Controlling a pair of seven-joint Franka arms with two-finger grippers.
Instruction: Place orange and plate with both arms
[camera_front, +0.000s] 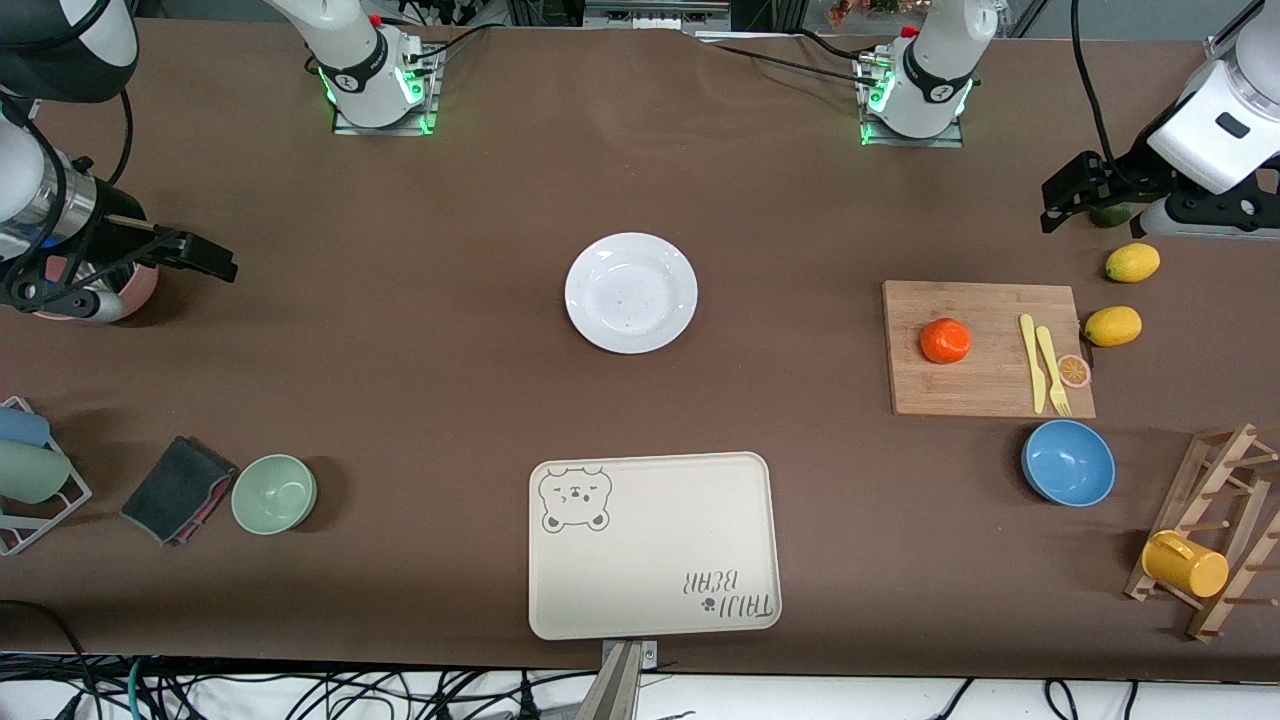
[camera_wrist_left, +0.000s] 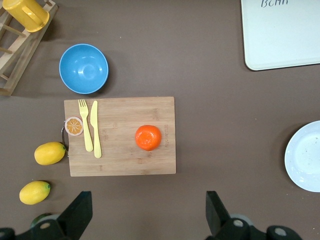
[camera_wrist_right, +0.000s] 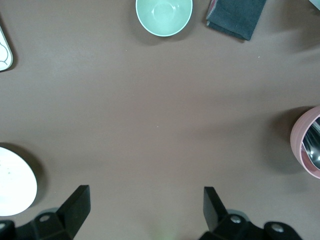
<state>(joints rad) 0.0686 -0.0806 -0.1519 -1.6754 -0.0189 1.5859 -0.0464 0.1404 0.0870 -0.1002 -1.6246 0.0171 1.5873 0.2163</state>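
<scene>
Front view: plate (camera_front: 631, 293) sits bare mid-counter (camera_front: 400, 350), between the two arm bases and the cream bear tray (camera_front: 653, 545), which lies nearer the camera. Orange (camera_front: 945, 340) rests on the wooden cutting board (camera_front: 985, 348) toward the left arm's end, apart from the yellow knife (camera_front: 1029, 362) and fork (camera_front: 1050, 370) on the same board; small orange-slice disc (camera_front: 1074, 371) at the board's edge just beside the fork. Blue bowl (camera_front: 1068, 462) nearer the camera than the board; two lemons (camera_front: 1132, 262) beside the board toward the counter's end. Left tool (camera_front: 1062, 200) hangs over the counter at the left arm's end, above something green, well apart from the orange. Left wrist view has both fingers (camera_wrist_left: 80, 212) spread wide, nothing between them, orange (camera_wrist_left: 148, 137) and board (camera_wrist_left: 120, 136) in frame. Right tool (camera_front: 200, 255) hangs over the right arm's end of the counter, just beside a pink bowl (camera_front: 130, 290), well apart from the plate. Right wrist view: fingers (camera_wrist_right: 77, 205) wide apart, empty, plate rim (camera_wrist_right: 15, 182) at frame edge, green bowl (camera_wrist_right: 164, 16) and dark cloth (camera_wrist_right: 236, 17) also visible. Both arms idle, touching nothing.
</scene>
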